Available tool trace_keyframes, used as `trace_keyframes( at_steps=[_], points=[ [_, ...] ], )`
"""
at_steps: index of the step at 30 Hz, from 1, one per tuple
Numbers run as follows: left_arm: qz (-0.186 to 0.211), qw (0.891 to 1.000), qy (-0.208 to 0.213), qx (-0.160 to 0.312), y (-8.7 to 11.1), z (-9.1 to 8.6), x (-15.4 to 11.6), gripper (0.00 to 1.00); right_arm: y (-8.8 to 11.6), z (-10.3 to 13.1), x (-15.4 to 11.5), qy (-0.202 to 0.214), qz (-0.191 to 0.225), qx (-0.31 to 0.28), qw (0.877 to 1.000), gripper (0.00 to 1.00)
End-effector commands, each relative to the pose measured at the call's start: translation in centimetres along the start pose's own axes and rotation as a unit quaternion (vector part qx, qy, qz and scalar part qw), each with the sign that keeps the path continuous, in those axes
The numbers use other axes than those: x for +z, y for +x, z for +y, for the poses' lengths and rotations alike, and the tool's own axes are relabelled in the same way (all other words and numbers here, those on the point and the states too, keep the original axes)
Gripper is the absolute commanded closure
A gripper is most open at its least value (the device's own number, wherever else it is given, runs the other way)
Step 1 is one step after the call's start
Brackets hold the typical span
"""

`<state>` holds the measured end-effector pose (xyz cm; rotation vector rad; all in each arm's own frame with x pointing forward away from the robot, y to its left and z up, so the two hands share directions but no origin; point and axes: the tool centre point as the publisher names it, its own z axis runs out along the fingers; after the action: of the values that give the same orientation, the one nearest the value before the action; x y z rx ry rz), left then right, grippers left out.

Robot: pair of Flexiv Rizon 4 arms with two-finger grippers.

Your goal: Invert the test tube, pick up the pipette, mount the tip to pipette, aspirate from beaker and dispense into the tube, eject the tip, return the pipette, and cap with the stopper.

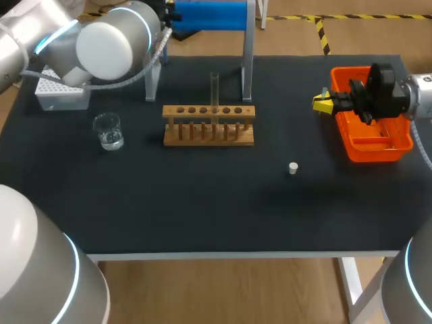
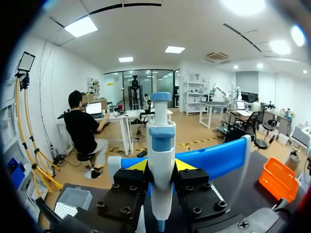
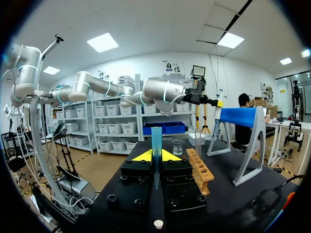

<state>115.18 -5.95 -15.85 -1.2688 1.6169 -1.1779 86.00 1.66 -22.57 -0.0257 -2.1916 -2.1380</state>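
Note:
My left gripper (image 2: 160, 167) is shut on the white and blue pipette (image 2: 161, 141), which stands upright between its yellow tips, just in front of the blue pipette stand (image 2: 214, 158). In the head view that gripper (image 1: 169, 12) is at the stand (image 1: 209, 15) at the table's back. My right gripper (image 1: 322, 103) hovers beside the orange bin (image 1: 374, 138), shut on a blue pipette tip (image 3: 156, 143) held upright. The test tube (image 1: 214, 88) stands in the wooden rack (image 1: 209, 125). Left of the rack is the glass beaker (image 1: 108, 130). The white stopper (image 1: 293, 168) lies on the mat.
A white tip box (image 1: 61, 91) sits at the back left under my left arm. The stand's metal legs (image 1: 247, 67) rise behind the rack. The black mat (image 1: 202, 202) is bare toward the front edge.

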Motion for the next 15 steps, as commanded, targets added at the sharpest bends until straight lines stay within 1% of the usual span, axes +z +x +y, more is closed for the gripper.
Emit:
trace_keyframes(
  at_steps=[1,3,4,6,10,11,13,15],
  points=[
    [0.031,0.999,-0.012,0.006,-0.7,-0.3,-3.0,1.00,0.0,0.0,-0.1,0.001,0.001,0.000,1.000,1.00],
    [0.036,0.999,-0.012,0.014,-0.5,-0.5,-3.9,1.00,0.0,0.0,-0.1,0.001,0.001,0.000,1.000,1.00],
    [0.052,0.999,-0.009,0.011,-0.4,-0.6,-4.6,1.00,0.0,0.0,-0.1,0.001,0.001,0.000,1.000,1.00],
    [0.062,0.998,-0.007,0.014,-0.2,-0.9,-5.7,1.00,0.0,0.0,-0.1,0.001,0.001,0.000,1.000,1.00],
    [0.099,0.995,-0.003,0.000,-0.3,-1.4,-7.8,1.00,0.0,0.0,-0.1,0.001,0.001,0.000,1.000,1.00],
    [0.106,0.994,-0.004,0.005,-0.3,-1.5,-8.3,1.00,0.0,0.0,-0.1,0.001,0.001,0.000,1.000,1.00],
    [0.102,0.994,-0.023,0.007,-0.5,-1.5,-9.0,1.00,0.0,0.0,-0.1,0.001,0.001,0.000,1.000,1.00],
    [0.102,0.994,-0.023,0.007,-0.5,-1.5,-9.0,1.00,0.0,0.0,-0.1,0.001,0.001,0.000,1.000,1.00]
  ],
)
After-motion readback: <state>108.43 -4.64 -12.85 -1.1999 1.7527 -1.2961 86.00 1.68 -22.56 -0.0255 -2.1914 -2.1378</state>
